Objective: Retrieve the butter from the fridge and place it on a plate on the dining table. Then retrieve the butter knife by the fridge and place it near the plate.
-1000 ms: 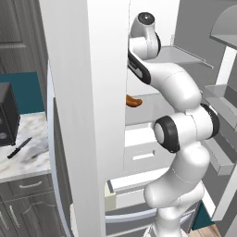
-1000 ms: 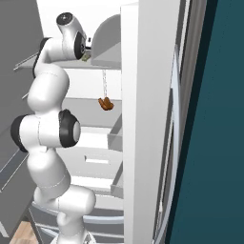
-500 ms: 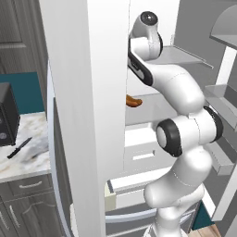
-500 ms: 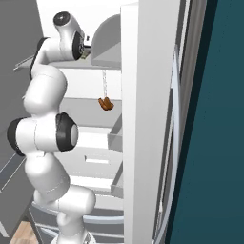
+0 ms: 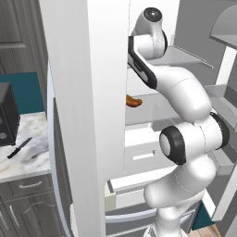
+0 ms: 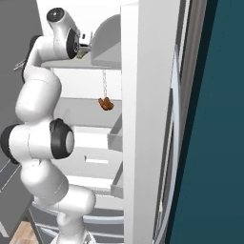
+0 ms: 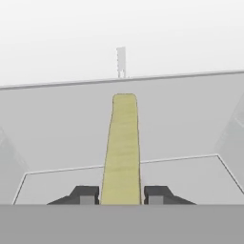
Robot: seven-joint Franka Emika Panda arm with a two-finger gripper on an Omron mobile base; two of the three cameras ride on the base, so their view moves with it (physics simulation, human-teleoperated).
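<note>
The gripper [image 7: 122, 194] was closed on the butter [image 7: 123, 147], held inside the fridge [image 5: 83, 115] at its upper shelf [image 7: 190, 119], above the orange-brown sausage [image 6: 105, 103].

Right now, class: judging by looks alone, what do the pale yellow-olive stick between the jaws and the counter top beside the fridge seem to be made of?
The pale yellow-olive rectangular stick: probably butter, matte and faintly mottled, no shine. The white-grey veined counter top: marble or a marble-look stone, going by its cloudy grey veining; the render leaves the exact material open.
</note>
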